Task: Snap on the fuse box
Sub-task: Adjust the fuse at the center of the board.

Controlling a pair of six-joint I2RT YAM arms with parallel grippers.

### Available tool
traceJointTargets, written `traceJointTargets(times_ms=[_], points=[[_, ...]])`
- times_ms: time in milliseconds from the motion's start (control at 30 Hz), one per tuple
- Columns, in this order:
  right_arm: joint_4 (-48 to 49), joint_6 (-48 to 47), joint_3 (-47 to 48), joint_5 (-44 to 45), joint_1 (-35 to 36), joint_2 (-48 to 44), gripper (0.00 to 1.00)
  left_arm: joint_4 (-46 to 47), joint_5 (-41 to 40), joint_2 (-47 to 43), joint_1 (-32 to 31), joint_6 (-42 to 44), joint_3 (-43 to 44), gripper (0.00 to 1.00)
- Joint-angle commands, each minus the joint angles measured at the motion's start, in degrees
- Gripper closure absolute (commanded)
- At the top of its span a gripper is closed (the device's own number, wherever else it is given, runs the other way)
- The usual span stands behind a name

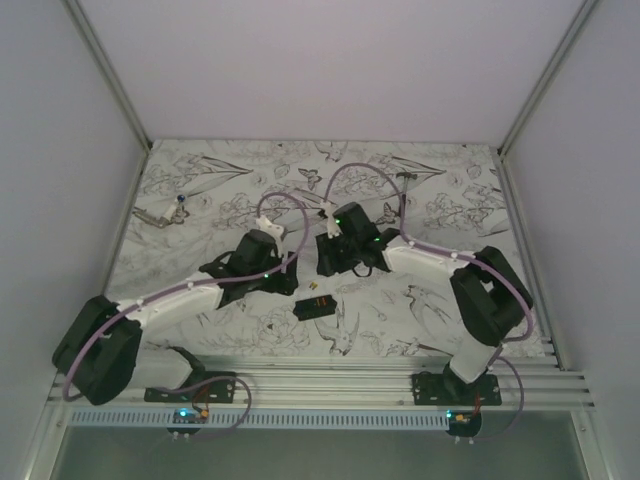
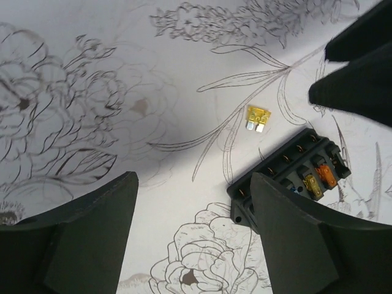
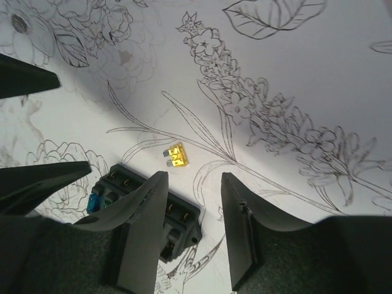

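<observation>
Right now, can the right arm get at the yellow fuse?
Probably yes: the yellow fuse lies bare on the table just ahead of the right gripper, beside the fuse box, nothing over it.

1 blk fuse box (image 2: 294,162) & 1 loose yel fuse (image 2: 258,118) seen.

Top view's pretty dim and soft, with a purplish-grey cast all over. Wrist views are brighter and crisp on the floral table cover (image 2: 202,55) (the close-up fingers (image 2: 86,239) go mushy), with broad soft-edged shadows.
</observation>
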Motion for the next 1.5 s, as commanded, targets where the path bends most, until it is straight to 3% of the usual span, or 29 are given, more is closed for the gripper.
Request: traceJointTargets(times_ms=[0,167,400,733,1100,1200,1467], points=[[-4.38,-3.9,5.25,5.56,3.65,3.72,0.54,-3.74,3.39,-4.76,3.79,-7.31,-3.0,0.21],[-9.36,-5.85,10.57,11.29,7.87,8.52,0.54,-5.86,5.44,-6.31,9.05,-11.54,-4.63,0.15],[-14.53,-8.12,14.74,15.77,11.53,12.85,0.54,-6.27,6.09,-7.24,11.52,-13.08,-5.68,0.09],[-19.48,-11.89,14.63,24.83,10.6,14.21,0.55,-6.31,6.18,-6.94,12.32,-13.85,-5.77,0.05],[-17.84,-10.0,13.66,24.04,3.83,9.23,0.54,-6.3,6.43,-7.04,12.47,-14.49,-5.83,0.03],[-15.73,-8.86,13.44,19.07,6.31,7.8,0.51,-6.3,6.04,-7.32,12.48,-14.81,-6.07,0.02],[-14.8,-11.27,15.43,19.68,12.69,12.43,0.39,-6.9,5.97,-7.66,14.03,-16.85,-6.84,0.01]])
